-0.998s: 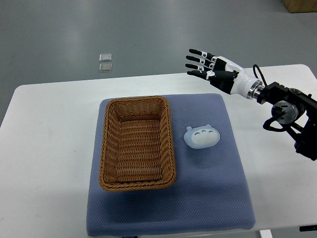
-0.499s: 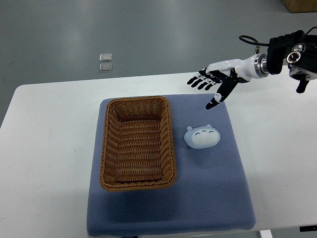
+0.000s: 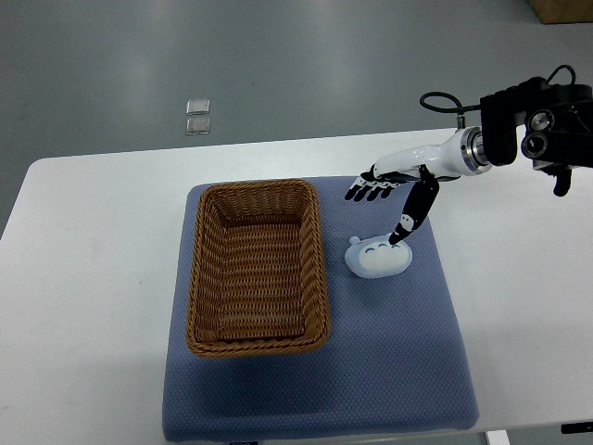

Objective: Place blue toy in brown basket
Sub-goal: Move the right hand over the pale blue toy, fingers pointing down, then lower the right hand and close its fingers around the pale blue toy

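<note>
Where the pad lies bare to the right of the basket, the toy sits flat on the cloth, well outside the wicker and just apart from its right rim. It is a pale blue, rounded lump with a smooth, soft-looking skin, two small nubs along its upper edge and a row of three dark curved marks on a white patch on top.

Over it hangs the right hand, its arm coming in from the right edge of the picture. The fingers are spread wide and straight, pointing left above the pad beyond the toy, and they hold nothing. The thumb points down and its dark tip meets the toy's upper right edge, or sits just above it; actual contact cannot be told. White shells cover the hand's back, with black joints and tips, and a dark cable loops above the wrist.

Woven of brown wicker, the basket is a rounded rectangle with a thick braided rim and ribbed walls sloping to a flat bottom. Nothing lies inside it.

Under both, the pad is a blue-grey square of dotted fabric with soft corners. It rests on a smooth white table with rounded corners, and grey floor shows beyond the table's far edge.
</note>
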`<act>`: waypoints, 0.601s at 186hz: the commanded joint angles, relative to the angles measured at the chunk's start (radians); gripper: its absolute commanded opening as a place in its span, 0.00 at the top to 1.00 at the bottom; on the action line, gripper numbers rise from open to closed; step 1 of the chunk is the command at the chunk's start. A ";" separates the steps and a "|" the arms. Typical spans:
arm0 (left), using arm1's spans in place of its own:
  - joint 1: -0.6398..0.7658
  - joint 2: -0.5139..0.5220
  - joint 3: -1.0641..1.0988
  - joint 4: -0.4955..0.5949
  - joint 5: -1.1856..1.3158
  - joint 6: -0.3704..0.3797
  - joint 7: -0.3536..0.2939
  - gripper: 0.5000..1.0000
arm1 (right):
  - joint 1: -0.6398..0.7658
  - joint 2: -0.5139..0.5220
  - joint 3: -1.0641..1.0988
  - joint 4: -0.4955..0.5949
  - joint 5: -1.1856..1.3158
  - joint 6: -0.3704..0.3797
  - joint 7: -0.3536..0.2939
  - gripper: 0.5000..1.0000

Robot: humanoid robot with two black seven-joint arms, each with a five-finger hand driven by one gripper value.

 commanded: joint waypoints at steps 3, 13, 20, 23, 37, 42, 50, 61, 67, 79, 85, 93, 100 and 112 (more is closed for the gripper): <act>-0.001 0.000 -0.004 0.002 -0.001 0.000 0.000 0.00 | -0.036 0.013 0.000 -0.009 -0.064 -0.010 0.001 0.18; 0.001 0.000 -0.004 0.002 -0.001 0.000 0.000 0.00 | -0.059 0.020 0.000 -0.013 -0.085 -0.027 0.003 0.18; -0.001 0.000 -0.006 0.002 -0.001 0.000 0.001 0.00 | -0.082 0.032 0.000 -0.022 -0.096 -0.057 0.006 0.18; -0.001 0.000 -0.006 0.002 -0.001 0.000 0.000 0.00 | -0.088 0.035 0.000 -0.025 -0.099 -0.065 0.006 0.18; 0.001 0.000 -0.008 0.003 -0.002 0.000 0.001 0.00 | -0.119 0.059 0.000 -0.047 -0.121 -0.116 0.009 0.18; 0.001 0.000 -0.009 0.005 -0.001 0.002 0.001 0.00 | -0.125 0.064 0.000 -0.053 -0.130 -0.125 0.009 0.18; 0.001 0.000 -0.009 0.008 -0.002 0.000 0.000 0.00 | -0.141 0.073 0.000 -0.062 -0.151 -0.136 0.009 0.18; 0.001 0.000 -0.011 0.009 -0.001 0.002 0.001 0.00 | -0.157 0.081 0.000 -0.073 -0.179 -0.136 0.009 0.18; 0.001 0.000 -0.011 0.011 -0.002 0.002 0.001 0.00 | -0.164 0.087 0.000 -0.079 -0.190 -0.136 0.009 0.18; 0.001 0.000 -0.012 0.012 -0.002 0.002 0.000 0.00 | -0.176 0.092 0.000 -0.085 -0.201 -0.137 0.009 0.18; 0.001 0.000 -0.012 0.012 -0.002 0.002 0.000 0.00 | -0.184 0.093 0.000 -0.088 -0.202 -0.137 0.009 0.19; 0.001 0.000 -0.012 0.012 -0.002 0.002 0.001 0.00 | -0.193 0.095 0.000 -0.090 -0.202 -0.137 0.009 0.19; 0.001 0.000 -0.012 0.012 -0.002 0.002 0.001 0.00 | -0.199 0.096 0.001 -0.093 -0.204 -0.139 0.009 0.19; 0.001 0.000 -0.012 0.012 -0.002 0.002 0.001 0.00 | -0.207 0.102 0.001 -0.099 -0.204 -0.139 0.009 0.19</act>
